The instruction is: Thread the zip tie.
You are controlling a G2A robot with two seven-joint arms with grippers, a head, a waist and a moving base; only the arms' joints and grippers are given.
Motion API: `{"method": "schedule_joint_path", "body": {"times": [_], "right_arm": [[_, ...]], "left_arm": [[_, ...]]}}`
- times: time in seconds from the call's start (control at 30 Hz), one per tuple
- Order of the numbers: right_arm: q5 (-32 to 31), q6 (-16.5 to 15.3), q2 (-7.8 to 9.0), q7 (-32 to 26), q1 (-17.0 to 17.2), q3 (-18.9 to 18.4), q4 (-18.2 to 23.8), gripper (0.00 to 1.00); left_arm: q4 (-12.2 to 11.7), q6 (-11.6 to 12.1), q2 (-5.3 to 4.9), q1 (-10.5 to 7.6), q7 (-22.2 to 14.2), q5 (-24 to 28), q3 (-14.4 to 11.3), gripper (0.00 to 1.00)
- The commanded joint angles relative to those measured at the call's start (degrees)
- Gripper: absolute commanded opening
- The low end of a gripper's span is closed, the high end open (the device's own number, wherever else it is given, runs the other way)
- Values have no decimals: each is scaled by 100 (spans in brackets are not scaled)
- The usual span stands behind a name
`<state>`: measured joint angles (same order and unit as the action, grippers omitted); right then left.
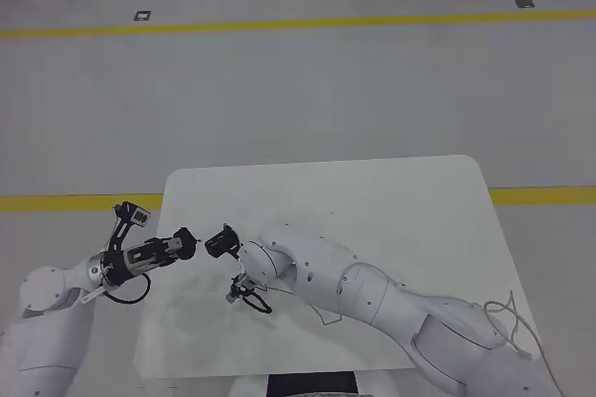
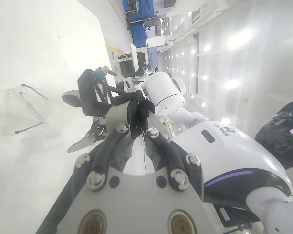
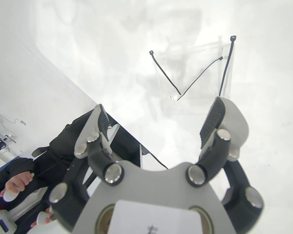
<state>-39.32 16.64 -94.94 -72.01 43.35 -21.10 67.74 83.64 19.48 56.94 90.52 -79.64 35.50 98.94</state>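
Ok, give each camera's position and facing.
Top view: overhead, looking down on the white rounded table; left claw and right claw close together.
Left wrist view: on that wrist, past its shut claw toward the right claw.
Right wrist view: on its wrist, down past its open claw at thin black zip ties.
Both wrist views share those ties.

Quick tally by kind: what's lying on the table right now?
black zip ties: 3
clear container: 1
Total: 4
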Motion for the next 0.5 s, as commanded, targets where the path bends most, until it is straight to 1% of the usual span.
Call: {"method": "schedule_joint_path", "body": {"times": [0.0, 0.1, 0.2, 0.47], "right_arm": [[0, 0, 0, 0, 0, 0, 0, 100], [-40, -61, 5, 176, 108, -5, -68, 100], [-92, 56, -21, 186, 116, -30, -125, 100], [-93, 161, -135, 263, 96, -76, -292, 100]], "left_arm": [[0, 0, 0, 0, 0, 0, 0, 0], [0, 0, 0, 0, 0, 0, 0, 0], [0, 0, 0, 0, 0, 0, 0, 0], [0, 0, 0, 0, 0, 0, 0, 0]]}}
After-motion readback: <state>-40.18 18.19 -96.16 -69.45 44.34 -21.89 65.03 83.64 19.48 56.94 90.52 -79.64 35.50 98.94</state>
